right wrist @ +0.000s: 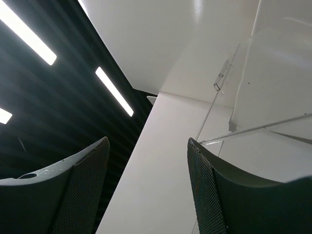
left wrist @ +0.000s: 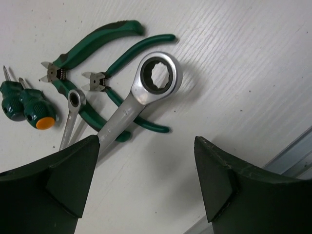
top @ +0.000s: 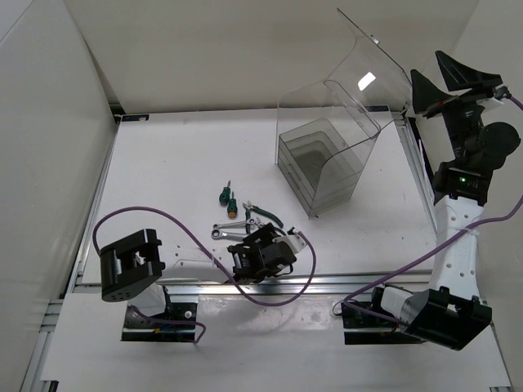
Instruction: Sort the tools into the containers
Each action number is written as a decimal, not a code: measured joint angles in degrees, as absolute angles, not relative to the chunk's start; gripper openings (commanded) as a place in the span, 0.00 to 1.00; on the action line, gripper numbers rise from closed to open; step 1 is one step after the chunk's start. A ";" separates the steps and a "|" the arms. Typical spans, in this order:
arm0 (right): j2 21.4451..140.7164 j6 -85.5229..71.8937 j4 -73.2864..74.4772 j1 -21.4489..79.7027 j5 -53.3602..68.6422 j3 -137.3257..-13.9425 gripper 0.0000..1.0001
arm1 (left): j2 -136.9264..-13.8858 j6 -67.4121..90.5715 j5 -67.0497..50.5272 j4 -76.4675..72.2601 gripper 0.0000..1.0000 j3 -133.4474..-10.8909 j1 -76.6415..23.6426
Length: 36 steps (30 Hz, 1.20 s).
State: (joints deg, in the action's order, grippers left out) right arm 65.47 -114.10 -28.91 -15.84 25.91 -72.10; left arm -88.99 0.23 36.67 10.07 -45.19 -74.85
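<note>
Our left gripper (left wrist: 146, 163) hangs wide, empty, over the large wrench (left wrist: 146, 90) lying across the pliers (left wrist: 141, 46); right gripper (right wrist: 146, 161) parted beside the bin (top: 343, 167); pickup step, we judge; next: lower, close on its shank.

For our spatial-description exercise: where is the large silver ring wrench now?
Left wrist view, centre: the large silver ring wrench lies across green-handled pliers, just right of the smaller silver wrench.

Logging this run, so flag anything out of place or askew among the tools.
Nothing looks damaged or spilled. One tangle stands out: the larger wrench lies across a handle of a pair of green-handled pliers, with the small wrench close beside. The left gripper hovers open above them.
</note>
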 measured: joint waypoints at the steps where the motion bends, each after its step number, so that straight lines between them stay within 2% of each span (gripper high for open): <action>1: 65.43 -114.10 -28.91 -16.12 25.93 -72.10 0.68 | -89.65 -0.12 36.73 9.61 0.89 -45.63 -74.87; 10: 65.39 -114.08 -28.88 -17.19 26.37 -72.12 0.68 | -92.97 -1.43 37.01 7.07 0.89 -47.90 -74.85; 25: 65.39 -114.10 -28.77 -17.23 26.35 -72.66 0.68 | -100.71 -1.06 40.49 5.10 0.80 -51.35 -74.00; 31: 65.41 -114.10 -28.64 -17.23 26.41 -73.21 0.68 | -102.72 -0.97 41.19 4.19 0.72 -52.93 -72.23; 35: 65.43 -114.10 -28.56 -17.26 26.72 -73.52 0.68 | -103.63 0.05 41.12 3.77 0.60 -53.36 -71.72; 36: 65.52 -114.10 -28.51 -17.23 26.81 -73.65 0.68 | -103.74 0.38 41.10 3.77 0.54 -53.36 -71.72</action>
State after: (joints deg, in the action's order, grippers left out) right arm 65.52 -114.10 -28.51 -17.23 26.81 -73.65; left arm -103.74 0.38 41.10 3.77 -53.36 -71.72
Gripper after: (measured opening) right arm 0.679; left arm 0.616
